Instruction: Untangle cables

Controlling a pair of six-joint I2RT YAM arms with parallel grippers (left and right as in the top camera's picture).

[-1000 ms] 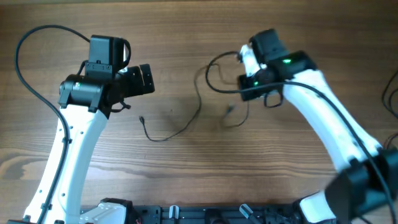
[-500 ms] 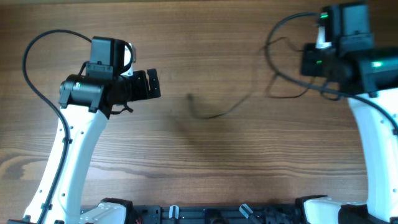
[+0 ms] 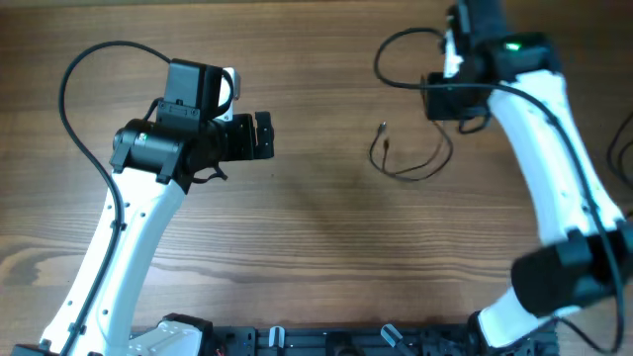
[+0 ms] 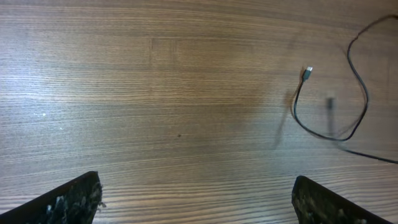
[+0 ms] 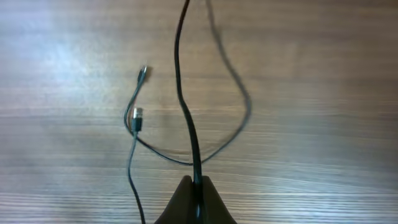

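Right gripper [image 5: 194, 186] clamped on one of the cables [image 5: 192, 143], the rest looping over the worktop [image 4: 155, 93]. Left gripper [image 4: 196, 198] spread wide, holding nothing, well apart.

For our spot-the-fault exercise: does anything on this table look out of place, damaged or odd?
Nothing is damaged or spilled. The one untidy thing is the black cable: pinched in the shut right gripper, it trails in a loose loop over the table, plugs lying free. The left gripper is open and empty.
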